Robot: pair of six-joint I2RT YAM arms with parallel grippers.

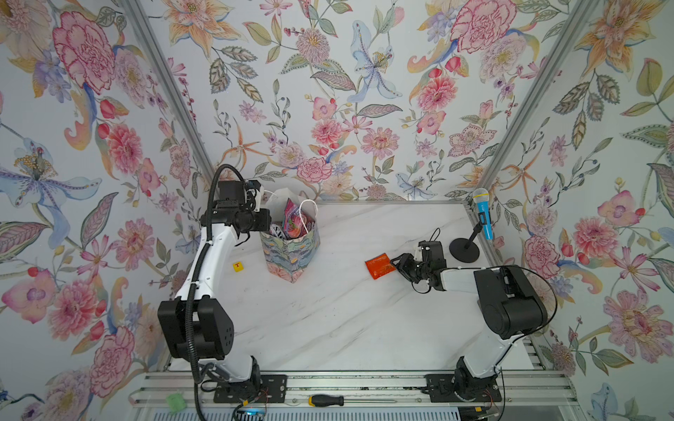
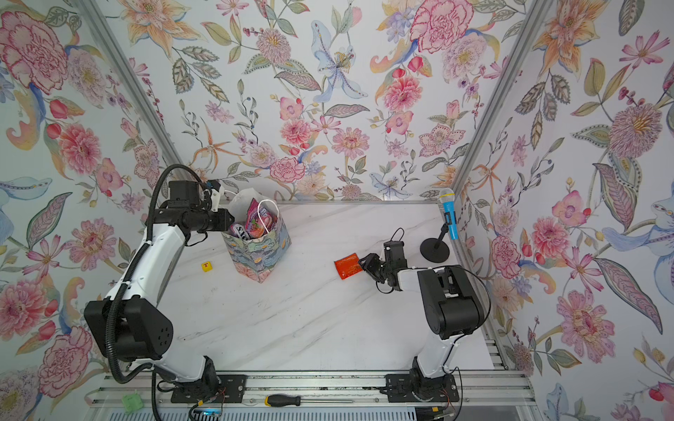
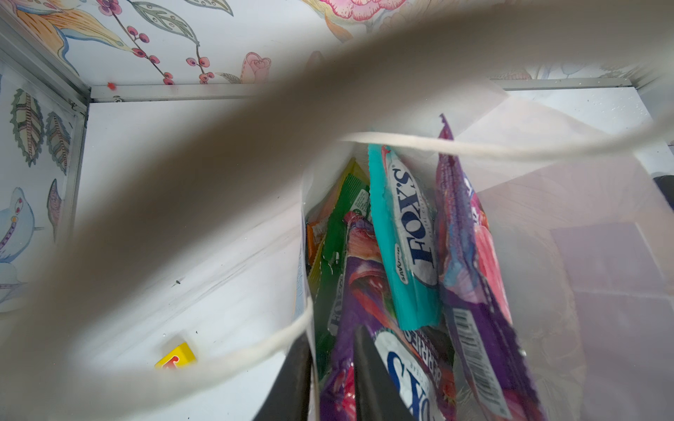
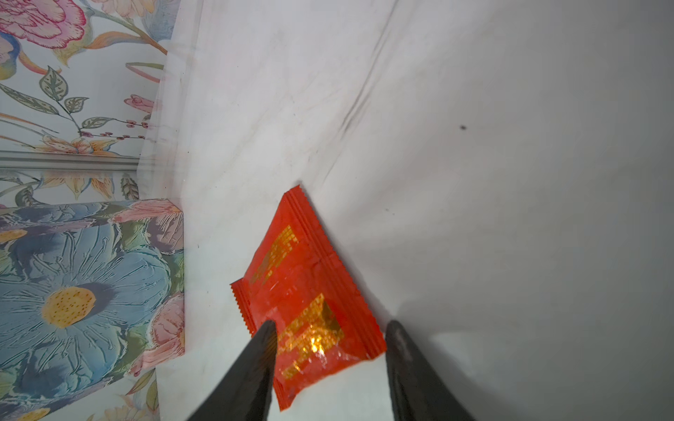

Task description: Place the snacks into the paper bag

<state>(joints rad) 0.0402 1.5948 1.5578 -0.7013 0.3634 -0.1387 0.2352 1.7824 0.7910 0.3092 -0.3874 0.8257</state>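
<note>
The paper bag (image 1: 291,251) (image 2: 255,255) stands upright at the back left of the marble table, and its flowered outside also shows in the right wrist view (image 4: 91,273). Several snacks (image 1: 295,218) stick out of it: a teal FOX'S pouch (image 3: 405,233), purple pouches (image 3: 470,255) and a green one (image 3: 339,233). My left gripper (image 1: 270,223) (image 3: 330,333) is shut on the bag's near wall, one finger outside and one inside. A small orange-red packet (image 1: 379,266) (image 4: 302,291) lies flat right of centre. My right gripper (image 1: 395,265) (image 4: 332,324) is open, with its fingers on either side of the packet's near end.
A small yellow cube (image 1: 238,266) (image 3: 177,355) lies left of the bag. A blue toy microphone (image 1: 483,215) on a black stand (image 1: 464,249) is at the back right corner. A screwdriver (image 1: 326,400) rests on the front rail. The bag's white cord handles (image 3: 474,147) loop close to the left wrist camera.
</note>
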